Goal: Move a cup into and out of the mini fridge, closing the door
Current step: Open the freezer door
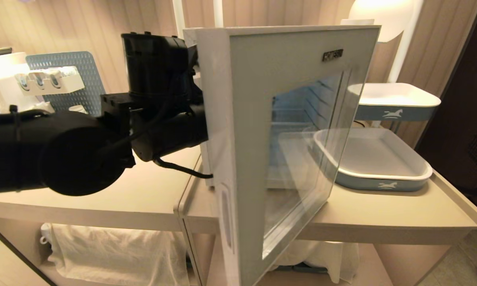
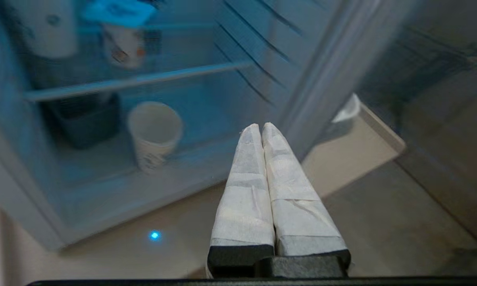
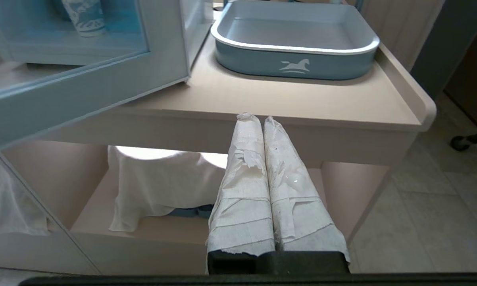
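Observation:
The mini fridge (image 2: pixel 103 174) stands on the table with its door (image 1: pixel 254 119) swung partly open toward me. The white cup (image 2: pixel 155 135) stands upright on the fridge floor, below a wire shelf (image 2: pixel 143 81); it also shows through the door glass as the cup (image 3: pixel 83 18). My left gripper (image 2: pixel 261 126) is shut and empty in the gap between the fridge opening and the door's inner frame (image 2: pixel 322 79), to the right of the cup and apart from it. In the head view the door hides it. My right gripper (image 3: pixel 258 118) is shut and empty, low in front of the table edge.
A blue-and-white tray (image 1: pixel 373 159) lies on the table right of the fridge, with another tray (image 1: pixel 397 101) raised behind it. Inside the fridge are a dark container (image 2: pixel 83 123) and a small tub (image 2: pixel 123 45) on the shelf. A pegboard (image 1: pixel 64 79) stands at the left.

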### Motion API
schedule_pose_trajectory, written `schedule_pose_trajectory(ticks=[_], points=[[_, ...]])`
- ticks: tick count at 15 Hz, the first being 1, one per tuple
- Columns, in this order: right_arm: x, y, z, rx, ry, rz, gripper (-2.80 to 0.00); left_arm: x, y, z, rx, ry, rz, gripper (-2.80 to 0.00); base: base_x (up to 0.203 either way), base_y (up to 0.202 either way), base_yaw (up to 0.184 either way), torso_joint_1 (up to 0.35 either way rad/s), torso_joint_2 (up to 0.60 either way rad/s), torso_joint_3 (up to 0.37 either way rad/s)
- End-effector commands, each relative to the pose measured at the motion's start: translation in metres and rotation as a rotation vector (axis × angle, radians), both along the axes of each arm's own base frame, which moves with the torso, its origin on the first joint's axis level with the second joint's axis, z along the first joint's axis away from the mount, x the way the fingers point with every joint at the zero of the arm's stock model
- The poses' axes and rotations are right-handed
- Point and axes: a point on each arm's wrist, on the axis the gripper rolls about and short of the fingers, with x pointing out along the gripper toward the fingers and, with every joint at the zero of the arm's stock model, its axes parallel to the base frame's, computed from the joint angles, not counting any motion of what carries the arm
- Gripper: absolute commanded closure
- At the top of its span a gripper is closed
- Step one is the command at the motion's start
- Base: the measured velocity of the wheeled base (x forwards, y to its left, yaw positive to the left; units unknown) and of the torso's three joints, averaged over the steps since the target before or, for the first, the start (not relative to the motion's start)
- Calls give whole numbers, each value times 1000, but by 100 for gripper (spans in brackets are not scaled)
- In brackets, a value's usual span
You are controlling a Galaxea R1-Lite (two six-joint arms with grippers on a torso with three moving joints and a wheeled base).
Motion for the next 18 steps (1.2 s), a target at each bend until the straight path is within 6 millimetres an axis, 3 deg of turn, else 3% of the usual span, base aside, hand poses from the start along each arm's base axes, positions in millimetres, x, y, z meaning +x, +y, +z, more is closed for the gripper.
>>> schedule_pose_trajectory(ticks=[1, 7, 18], points=[[0, 0, 0, -1, 1, -1, 0, -11, 5, 12, -48, -3, -6, 0, 0, 0, 0, 0, 0, 0], [0, 0, 0, -1, 1, -1, 0, -27, 15, 15, -56, -1, -10, 0, 0, 0, 0, 0, 0, 0], [0, 0, 0, -1, 1, -1, 0, -33, 19, 13, -47, 24, -9, 0, 0, 0, 0, 0, 0, 0]])
